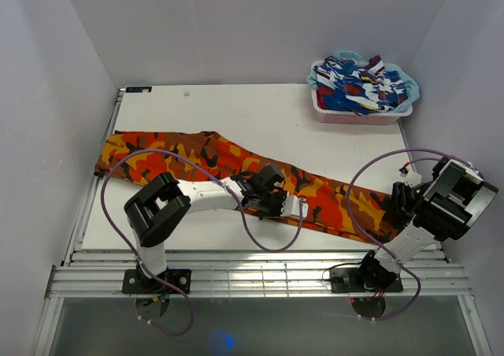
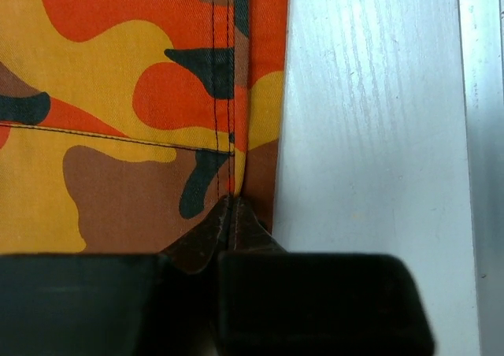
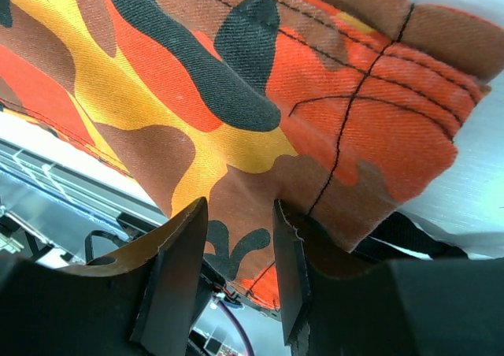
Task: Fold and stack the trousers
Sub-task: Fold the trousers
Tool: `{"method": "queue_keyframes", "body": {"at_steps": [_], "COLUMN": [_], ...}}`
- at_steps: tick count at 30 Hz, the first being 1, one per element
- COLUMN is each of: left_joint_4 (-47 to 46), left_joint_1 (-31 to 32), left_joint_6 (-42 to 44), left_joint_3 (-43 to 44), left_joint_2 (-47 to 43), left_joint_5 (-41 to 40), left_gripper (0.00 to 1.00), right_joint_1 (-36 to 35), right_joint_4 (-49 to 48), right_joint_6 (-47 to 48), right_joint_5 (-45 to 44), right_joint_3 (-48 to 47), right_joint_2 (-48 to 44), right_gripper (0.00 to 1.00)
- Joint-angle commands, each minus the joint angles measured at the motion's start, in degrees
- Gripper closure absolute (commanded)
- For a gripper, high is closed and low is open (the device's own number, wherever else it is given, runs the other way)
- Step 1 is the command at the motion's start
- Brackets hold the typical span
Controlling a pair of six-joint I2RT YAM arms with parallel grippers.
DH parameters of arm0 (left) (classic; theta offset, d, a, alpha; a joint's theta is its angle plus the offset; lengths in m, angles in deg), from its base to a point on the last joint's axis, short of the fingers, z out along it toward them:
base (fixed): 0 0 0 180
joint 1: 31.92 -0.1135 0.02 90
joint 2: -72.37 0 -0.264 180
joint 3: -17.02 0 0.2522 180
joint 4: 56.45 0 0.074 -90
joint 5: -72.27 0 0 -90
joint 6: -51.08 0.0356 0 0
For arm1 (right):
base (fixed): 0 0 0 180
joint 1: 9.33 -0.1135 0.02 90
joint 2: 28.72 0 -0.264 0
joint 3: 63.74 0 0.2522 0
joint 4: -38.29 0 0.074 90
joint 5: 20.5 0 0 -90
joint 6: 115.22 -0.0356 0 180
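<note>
**Well, a thin pinch on one side and an unsure bite on the other**

Plainly the trousers (image 1: 220, 163) lie as one long narrow band slanting across the worktop (image 1: 236, 108). Their long axis runs from the left edge, about halfway back, down to the near right corner, where the end reaches the near edge. I cannot tell which end is the waist.

The left fingers (image 2: 315, 301) are clenched on the near long edge of the cloth about midway along, with a small tent of fabric drawn up into them at the seam. The right fingers (image 3: 177, 277) straddle the end at the near right corner. Cloth sits between them, but they stand somewhat apart and I cannot tell whether they have bitten.

My worry is the left pinch: it takes so little fabric that a lift could pull the seam free. If the right side is not truly clamped, only one point would rise and the fold would come out skewed. The left arm's purple cable (image 1: 157, 157) arcs over the cloth and might drag it. The basket (image 1: 358, 117) of blue-patterned clothes stands well apart at the far right corner
</note>
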Motion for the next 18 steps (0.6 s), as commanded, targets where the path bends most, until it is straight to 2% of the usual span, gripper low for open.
{"method": "queue_keyframes", "body": {"at_steps": [1, 4, 11, 18], "left_joint_4": [0.22, 0.31, 2.24, 6.55], "left_joint_1": [0.13, 0.13, 0.13, 0.13], "left_joint_6": [-0.77, -0.77, -0.60, -0.07], "left_joint_3": [2.13, 2.58, 3.02, 0.92], "left_joint_2": [-1.29, -1.98, -6.55, -10.16], "left_joint_5": [0.64, 0.81, 1.86, 6.17], "left_gripper": [0.95, 1.00, 1.00, 1.00], "right_joint_1": [0.33, 0.33, 0.42, 0.42], "right_joint_4": [0.36, 0.36, 0.36, 0.36], "right_joint_6": [0.17, 0.17, 0.17, 0.25], "right_joint_5": [0.58, 0.57, 0.84, 0.84], "right_joint_3": [0.04, 0.04, -0.57, -0.83], "right_joint_2": [-0.36, -0.27, -0.01, -0.09], "right_gripper": [0.55, 0.55, 0.55, 0.54]}}
